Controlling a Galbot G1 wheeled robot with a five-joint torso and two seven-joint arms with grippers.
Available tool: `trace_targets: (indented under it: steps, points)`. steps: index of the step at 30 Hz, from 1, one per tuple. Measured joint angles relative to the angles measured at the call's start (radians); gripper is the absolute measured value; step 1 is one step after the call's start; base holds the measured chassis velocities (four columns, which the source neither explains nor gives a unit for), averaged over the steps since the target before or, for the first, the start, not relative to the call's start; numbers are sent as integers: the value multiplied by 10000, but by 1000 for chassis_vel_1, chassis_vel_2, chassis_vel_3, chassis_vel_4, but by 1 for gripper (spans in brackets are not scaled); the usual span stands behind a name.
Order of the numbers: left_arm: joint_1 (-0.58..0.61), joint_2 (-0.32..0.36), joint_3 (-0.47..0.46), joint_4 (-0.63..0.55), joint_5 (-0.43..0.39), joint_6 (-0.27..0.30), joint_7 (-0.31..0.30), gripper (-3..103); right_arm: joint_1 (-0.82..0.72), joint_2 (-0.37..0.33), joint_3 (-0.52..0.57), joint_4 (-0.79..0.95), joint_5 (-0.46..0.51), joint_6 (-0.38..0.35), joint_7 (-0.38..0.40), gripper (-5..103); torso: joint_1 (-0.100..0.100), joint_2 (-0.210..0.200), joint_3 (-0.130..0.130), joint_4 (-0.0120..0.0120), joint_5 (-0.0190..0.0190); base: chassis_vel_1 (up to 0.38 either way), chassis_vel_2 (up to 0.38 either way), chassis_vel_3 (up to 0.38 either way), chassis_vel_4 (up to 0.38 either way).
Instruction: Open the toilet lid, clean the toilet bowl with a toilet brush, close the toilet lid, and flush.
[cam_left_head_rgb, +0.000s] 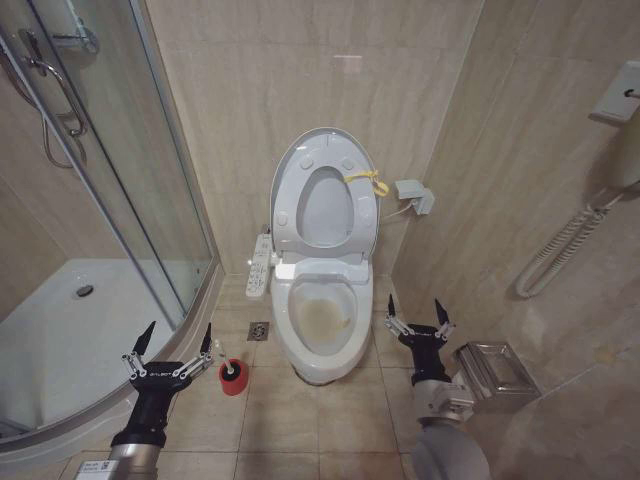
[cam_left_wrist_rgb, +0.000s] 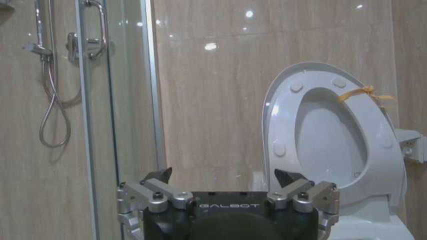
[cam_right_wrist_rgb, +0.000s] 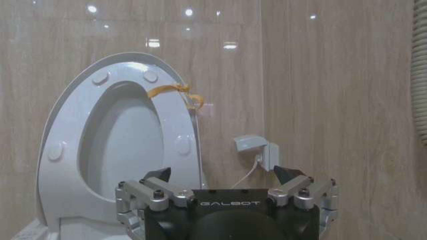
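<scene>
Left gripper and right gripper are held low, fingers apart, empty. Toilet brush is seen in its red cup at 3 o'clock of the left gripper: judged light, with a thin, slippery handle, best pinched near the top. Toilet lid is up.

Around one toilet bowl stand one raised toilet lid, one toilet brush, one control panel, and two grippers.
</scene>
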Motion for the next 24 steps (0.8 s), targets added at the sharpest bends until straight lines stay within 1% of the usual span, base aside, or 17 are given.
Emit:
trace_targets:
  steps: [14, 24]
  points:
    - [0, 0, 0, 0, 0, 0, 0, 100, 71, -29, -6, -68, 314, -42, 38, 100, 0, 0, 0, 0, 1, 0, 0, 0, 0]
    - [-1, 0, 0, 0, 0, 0, 0, 100, 65, -35, 1, -75, 325, -39, 45, 100, 0, 0, 0, 0, 1, 0, 0, 0, 0]
